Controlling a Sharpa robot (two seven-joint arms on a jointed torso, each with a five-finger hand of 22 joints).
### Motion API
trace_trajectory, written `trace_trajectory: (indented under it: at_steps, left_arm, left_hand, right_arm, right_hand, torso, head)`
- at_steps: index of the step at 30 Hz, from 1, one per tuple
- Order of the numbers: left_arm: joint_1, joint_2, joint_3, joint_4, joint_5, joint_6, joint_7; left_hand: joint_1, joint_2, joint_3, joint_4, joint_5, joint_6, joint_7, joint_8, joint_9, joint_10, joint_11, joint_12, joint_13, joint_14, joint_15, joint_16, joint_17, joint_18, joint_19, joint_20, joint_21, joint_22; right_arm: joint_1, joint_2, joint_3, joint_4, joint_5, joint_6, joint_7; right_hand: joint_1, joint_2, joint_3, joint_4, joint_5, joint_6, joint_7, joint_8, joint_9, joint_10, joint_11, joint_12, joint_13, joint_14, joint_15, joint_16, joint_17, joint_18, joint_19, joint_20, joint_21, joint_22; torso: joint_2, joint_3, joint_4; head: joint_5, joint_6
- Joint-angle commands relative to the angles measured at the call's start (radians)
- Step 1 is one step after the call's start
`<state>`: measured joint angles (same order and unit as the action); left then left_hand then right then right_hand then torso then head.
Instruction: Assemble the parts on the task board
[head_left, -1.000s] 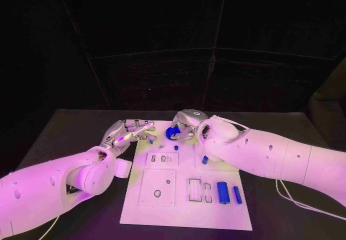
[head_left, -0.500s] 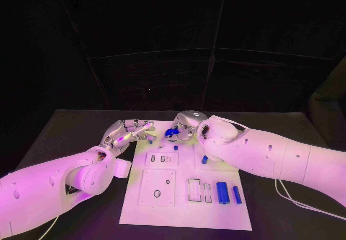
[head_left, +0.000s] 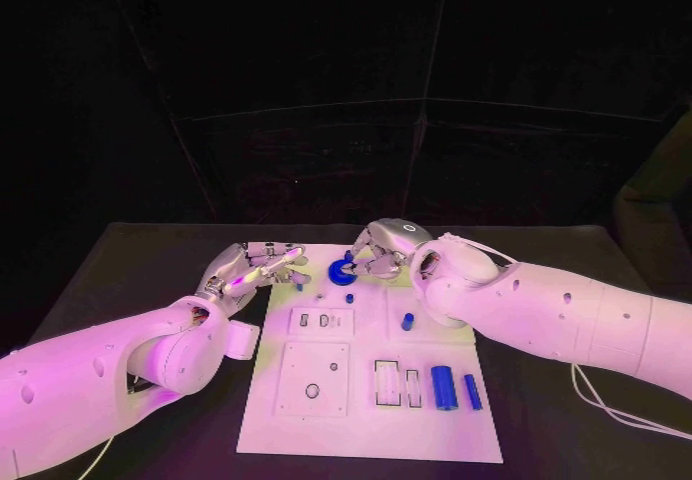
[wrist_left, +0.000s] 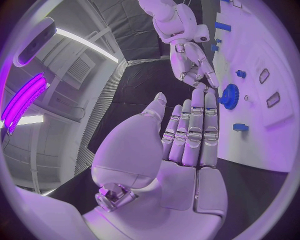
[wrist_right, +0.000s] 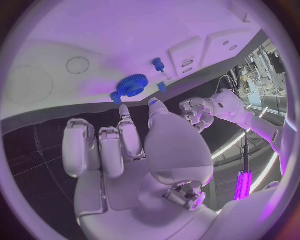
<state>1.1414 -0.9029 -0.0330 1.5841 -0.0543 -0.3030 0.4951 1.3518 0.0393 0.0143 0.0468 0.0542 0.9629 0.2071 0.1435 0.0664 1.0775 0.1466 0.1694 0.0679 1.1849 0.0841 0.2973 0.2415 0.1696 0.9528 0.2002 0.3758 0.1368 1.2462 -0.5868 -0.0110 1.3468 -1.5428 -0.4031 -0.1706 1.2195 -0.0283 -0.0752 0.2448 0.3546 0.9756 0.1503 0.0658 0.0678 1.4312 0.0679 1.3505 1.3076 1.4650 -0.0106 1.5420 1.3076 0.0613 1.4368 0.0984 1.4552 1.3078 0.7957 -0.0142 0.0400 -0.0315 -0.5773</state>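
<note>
Two white arms reach over the task board (head_left: 372, 420), the largest thing on the black table (head_left: 116, 270), and meet at its far end. The right hand (head_left: 378, 252) hangs just beyond the blue gear (head_left: 342, 270); the right wrist view shows its fingers (wrist_right: 128, 135) apart, holding nothing, their tips just short of the gear (wrist_right: 132, 85). The left hand (head_left: 260, 265) lies to the gear's other side with fingers straight and spread, grasping nothing, its fingertips (wrist_left: 206, 97) near the gear's toothed rim (wrist_left: 230, 96).

Closer to the robot than both hands sit the recessed plates with slots, then two blue cylinders (head_left: 444, 387) lying side by side, well apart from either hand. Smaller still are a blue peg (head_left: 408, 321) and a tiny blue piece (head_left: 349, 298) between the gear and the slotted plates.

The gear appears to lie flat on the board, though whether it is fully seated cannot be told. To do this step well, I judge the right hand should draw away without tilting the gear, while the left keeps still rather than pushing it sideways.
</note>
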Motion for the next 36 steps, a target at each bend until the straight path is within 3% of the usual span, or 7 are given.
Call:
trace_trajectory:
  at_steps: [1,7,10,12,18,19,36]
  left_arm:
    - [0.002,-0.003,0.001,0.002,0.0,0.012,0.004]
    - [0.002,-0.005,0.001,0.002,0.0,0.013,0.005]
    - [0.002,-0.004,0.001,0.001,0.0,0.017,0.007]
    - [0.001,-0.002,0.001,0.0,0.0,0.018,0.008]
    - [0.001,0.003,0.0,-0.003,0.0,0.021,0.009]
    - [0.001,0.004,0.0,-0.003,0.0,0.021,0.009]
    - [-0.001,0.011,-0.001,-0.012,0.0,0.02,0.009]
  left_hand:
    - [0.0,0.007,0.001,-0.005,0.001,0.006,0.004,-0.006,0.0,0.004,0.001,-0.006,-0.001,0.005,0.003,-0.007,0.001,0.014,0.009,0.001,-0.005,-0.001]
    - [0.0,0.007,0.001,-0.006,0.001,0.006,0.004,-0.006,0.0,0.004,0.001,-0.007,-0.001,0.005,0.003,-0.007,0.002,0.014,0.009,0.001,-0.005,-0.001]
    - [0.002,0.007,0.002,-0.008,0.001,0.006,0.003,-0.007,0.0,0.004,0.0,-0.008,-0.001,0.005,0.003,-0.008,0.003,0.014,0.01,0.001,-0.005,-0.002]
    - [0.002,0.007,0.002,-0.008,0.001,0.006,0.003,-0.007,0.0,0.004,0.0,-0.008,-0.001,0.005,0.003,-0.008,0.003,0.014,0.01,0.001,-0.005,-0.002]
    - [0.004,0.007,0.003,-0.01,0.001,0.006,0.003,-0.007,0.0,0.005,0.0,-0.009,-0.001,0.005,0.003,-0.009,0.003,0.014,0.01,0.001,-0.006,-0.002]
    - [0.004,0.007,0.003,-0.01,0.001,0.006,0.003,-0.007,0.0,0.005,0.0,-0.009,-0.001,0.005,0.003,-0.009,0.003,0.014,0.01,0.001,-0.006,-0.002]
    - [0.009,0.008,0.006,-0.016,0.001,0.007,0.002,-0.009,0.0,0.007,-0.001,-0.011,-0.001,0.005,0.002,-0.012,0.006,0.014,0.01,0.0,-0.007,-0.004]
  right_arm:
    - [0.002,-0.062,0.0,0.053,0.177,-0.111,0.195]
    - [0.003,-0.207,0.0,0.098,0.32,-0.001,0.26]
    - [0.003,-0.263,0.0,0.094,0.33,0.04,0.282]
    - [0.003,-0.29,0.0,0.09,0.337,0.05,0.293]
    - [0.001,-0.345,0.0,0.049,0.36,0.052,0.325]
    - [0.001,-0.348,0.0,0.04,0.362,0.055,0.329]
    - [-0.044,-0.333,0.0,-0.053,0.378,0.087,0.366]
  right_hand:
    - [0.024,-0.005,-0.005,-0.014,0.006,0.007,0.0,0.002,0.001,0.001,-0.003,-0.004,0.067,0.09,0.002,0.0,0.189,-0.005,0.001,0.0,0.001,-0.006]
    - [0.121,-0.037,-0.016,-0.081,-0.018,-0.001,0.002,-0.002,-0.001,-0.017,-0.003,-0.031,0.048,0.09,0.001,0.001,0.194,-0.001,-0.011,-0.001,-0.009,-0.024]
    - [0.173,-0.05,-0.02,-0.117,-0.041,-0.029,0.008,-0.004,-0.003,-0.021,0.002,-0.036,0.046,0.093,0.006,0.006,0.207,0.0,-0.015,0.002,-0.012,-0.03]
    - [0.19,-0.049,-0.021,-0.13,-0.051,-0.031,0.009,-0.002,-0.002,-0.02,0.003,-0.035,0.047,0.093,0.007,0.007,0.209,0.0,-0.016,0.003,-0.013,-0.03]
    - [0.219,-0.038,-0.018,-0.15,-0.057,-0.032,0.009,0.0,-0.001,-0.018,0.003,-0.034,0.049,0.094,0.007,0.008,0.212,-0.001,-0.014,0.005,-0.012,-0.027]
    - [0.221,-0.037,-0.018,-0.151,-0.057,-0.032,0.009,0.0,-0.001,-0.019,0.003,-0.034,0.048,0.094,0.007,0.008,0.213,-0.001,-0.014,0.005,-0.012,-0.027]
    - [0.23,-0.029,-0.015,-0.158,-0.054,-0.028,0.009,0.002,0.0,-0.021,0.003,-0.038,0.046,0.094,0.007,0.008,0.212,0.0,-0.015,0.005,-0.012,-0.028]
  torso:
    - [-0.003,0.0028,-0.0061]
    - [-0.007,0.0046,-0.014]
    - [-0.007,0.009,-0.0191]
    - [-0.008,0.0118,-0.0195]
    - [-0.008,0.012,-0.0165]
    - [-0.008,0.0141,-0.017]
    - [-0.007,0.0093,-0.0141]
  head:
    - [-0.003,0.002]
    - [-0.015,0.008]
    - [-0.018,0.011]
    - [-0.021,0.01]
    - [-0.034,0.013]
    - [-0.034,0.012]
    - [-0.035,0.004]
